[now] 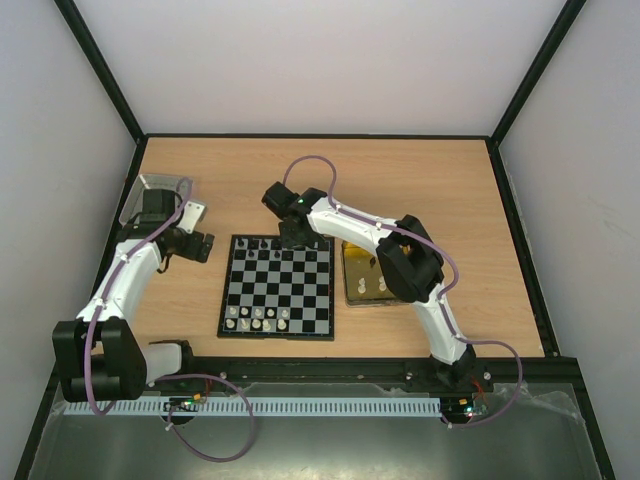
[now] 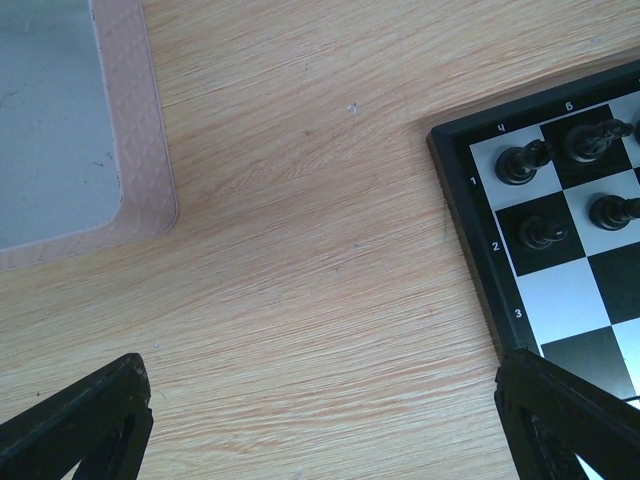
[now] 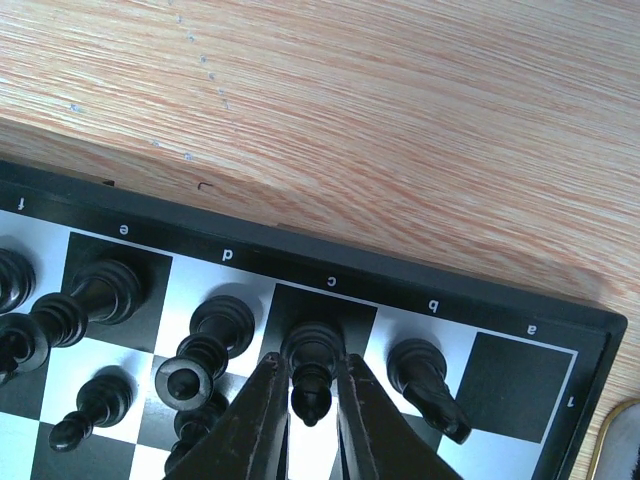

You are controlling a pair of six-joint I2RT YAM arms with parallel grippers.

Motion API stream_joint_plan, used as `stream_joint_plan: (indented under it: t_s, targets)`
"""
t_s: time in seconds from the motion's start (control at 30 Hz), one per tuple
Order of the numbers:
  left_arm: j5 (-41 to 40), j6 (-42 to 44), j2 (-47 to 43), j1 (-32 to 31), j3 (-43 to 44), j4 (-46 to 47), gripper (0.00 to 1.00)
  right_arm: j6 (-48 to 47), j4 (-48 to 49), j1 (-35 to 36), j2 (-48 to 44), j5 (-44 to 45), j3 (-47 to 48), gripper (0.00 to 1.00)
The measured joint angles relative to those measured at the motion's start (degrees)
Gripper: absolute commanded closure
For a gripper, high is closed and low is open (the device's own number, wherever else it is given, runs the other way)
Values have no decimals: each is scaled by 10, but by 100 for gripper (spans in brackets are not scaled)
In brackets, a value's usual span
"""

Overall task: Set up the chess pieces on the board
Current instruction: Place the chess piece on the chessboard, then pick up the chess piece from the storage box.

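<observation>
black piece | upright on c (axis vertical) | right fingers flank it

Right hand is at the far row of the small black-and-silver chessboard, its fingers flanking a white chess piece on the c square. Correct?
The chess piece flanked by the right hand is black, not white; the right wrist view shows it. The rest holds: c square, far row of the black-and-silver chessboard.

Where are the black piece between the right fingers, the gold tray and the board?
black piece (image 3: 312, 362), right wrist view, its body.
gold tray (image 1: 347, 272), top external view, left edge.
board (image 1: 278, 288), top external view, bare middle square.
</observation>
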Motion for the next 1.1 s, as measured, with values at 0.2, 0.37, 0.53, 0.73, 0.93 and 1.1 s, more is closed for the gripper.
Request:
stream_joint_plan:
  t_s: [0.2, 0.37, 0.53, 0.73, 0.93, 1.1]
  targets:
    - [0, 0, 0, 0, -2, 0, 6, 0, 0, 0, 0, 0, 0, 83]
    - [0, 0, 0, 0, -2, 0, 6, 0, 0, 0, 0, 1, 0, 83]
    - [0, 0, 0, 0, -2, 0, 6, 0, 0, -3, 0, 4, 4, 83]
    - [0, 0, 0, 0, -2, 0, 6, 1, 0, -4, 0, 5, 14, 83]
    - [0, 0, 0, 0, -2, 0, 6, 1, -2, -8, 0, 14, 18, 83]
    - [0, 0, 0, 0, -2, -1, 6, 1, 3, -28, -40, 31, -15, 84]
